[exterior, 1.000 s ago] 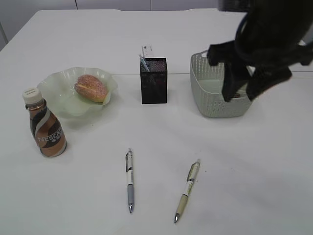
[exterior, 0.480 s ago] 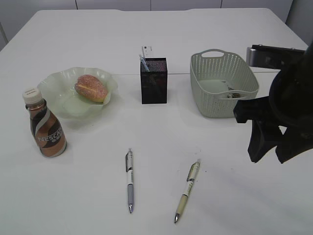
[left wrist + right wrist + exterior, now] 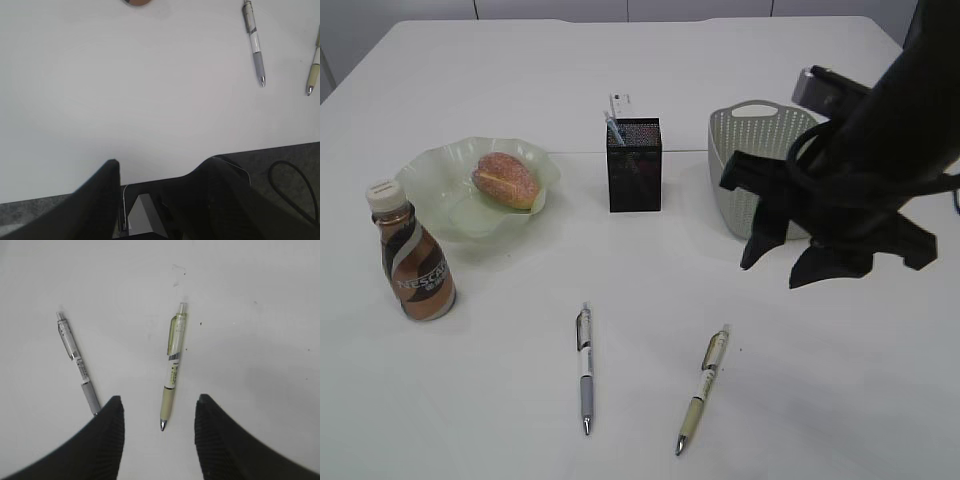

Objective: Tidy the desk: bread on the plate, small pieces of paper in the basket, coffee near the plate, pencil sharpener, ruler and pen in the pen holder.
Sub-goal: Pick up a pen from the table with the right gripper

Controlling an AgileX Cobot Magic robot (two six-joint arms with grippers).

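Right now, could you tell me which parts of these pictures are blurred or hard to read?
Exterior view: the right gripper and its arm are a dark, smeared mass with little detail, and they cover part of the basket. Right wrist view: both pens are sharp, the green pen lying between the out-of-focus fingers. Left wrist view: even, soft light, faint shadows.

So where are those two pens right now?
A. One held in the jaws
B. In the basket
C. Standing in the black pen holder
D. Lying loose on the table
D: the grey pen and the greenish pen both lie flat on the white table, in front of the pen holder.
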